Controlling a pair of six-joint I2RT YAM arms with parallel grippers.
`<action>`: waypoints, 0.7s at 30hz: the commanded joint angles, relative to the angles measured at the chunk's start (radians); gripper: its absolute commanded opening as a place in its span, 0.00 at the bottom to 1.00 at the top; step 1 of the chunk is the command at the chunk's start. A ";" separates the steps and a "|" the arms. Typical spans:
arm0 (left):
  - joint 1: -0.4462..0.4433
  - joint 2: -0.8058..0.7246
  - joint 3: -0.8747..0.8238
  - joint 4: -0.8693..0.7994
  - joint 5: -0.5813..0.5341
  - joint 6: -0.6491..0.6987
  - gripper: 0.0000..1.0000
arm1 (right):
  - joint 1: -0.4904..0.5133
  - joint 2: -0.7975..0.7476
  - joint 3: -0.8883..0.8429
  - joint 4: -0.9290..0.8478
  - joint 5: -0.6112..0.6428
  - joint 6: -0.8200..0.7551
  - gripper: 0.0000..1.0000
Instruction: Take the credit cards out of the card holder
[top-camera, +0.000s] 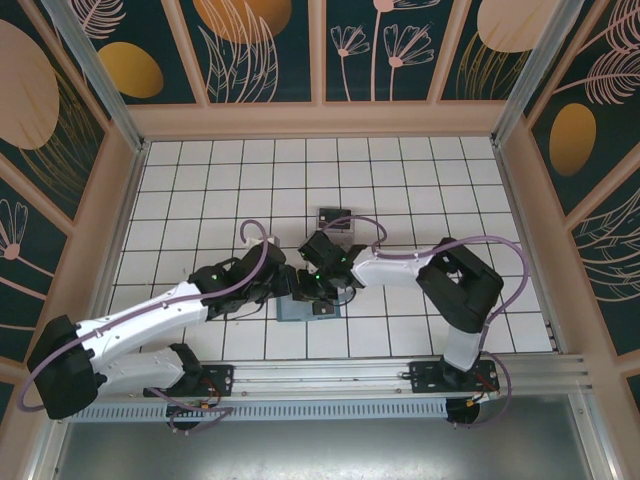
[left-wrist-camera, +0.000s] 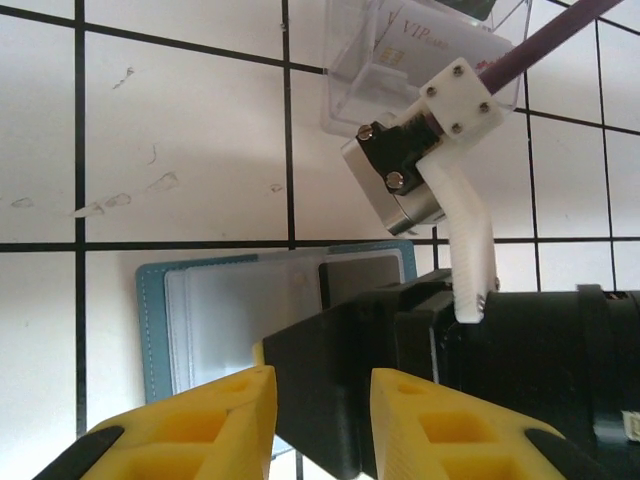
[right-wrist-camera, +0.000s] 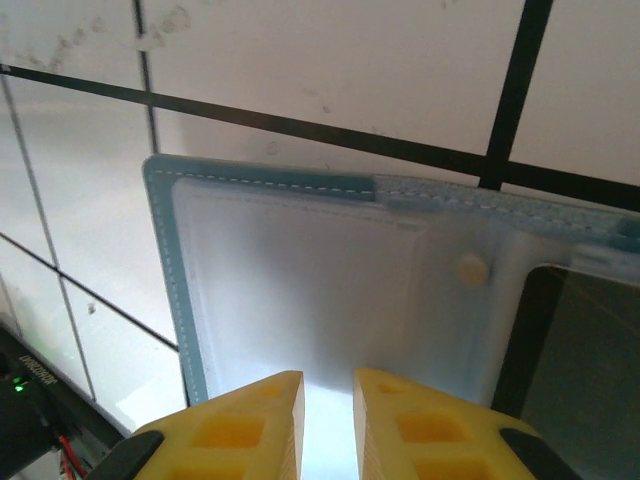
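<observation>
The card holder (top-camera: 298, 310) lies open on the tiles between the two arms, teal-edged (left-wrist-camera: 150, 320) with cloudy clear sleeves (right-wrist-camera: 290, 270). A dark credit card (left-wrist-camera: 365, 272) sits in a sleeve at its right side, and shows as a dark patch (right-wrist-camera: 575, 345) at the right edge of the right wrist view. My right gripper (right-wrist-camera: 328, 410) reaches down onto the sleeves, its fingers nearly together with a pale sleeve leaf between them. My left gripper (left-wrist-camera: 323, 400) hovers over the holder's far left part, fingers apart. The right gripper's black body (left-wrist-camera: 340, 380) shows behind that gap.
A clear plastic tray (top-camera: 335, 220) stands about one tile beyond the holder, with a pale card marked VIP (left-wrist-camera: 420, 45) in it. The right arm's white bracket and cable (left-wrist-camera: 465, 200) cross just above the holder. Wooden walls ring the tiled floor.
</observation>
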 joint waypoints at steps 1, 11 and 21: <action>0.008 0.044 0.035 0.030 0.030 0.027 0.32 | -0.022 -0.076 -0.012 -0.034 0.039 -0.005 0.21; 0.008 0.193 0.109 0.058 0.122 0.070 0.30 | -0.091 -0.203 -0.131 -0.057 0.073 -0.006 0.21; 0.007 0.340 0.152 0.071 0.202 0.048 0.29 | -0.126 -0.259 -0.223 -0.111 0.138 -0.002 0.21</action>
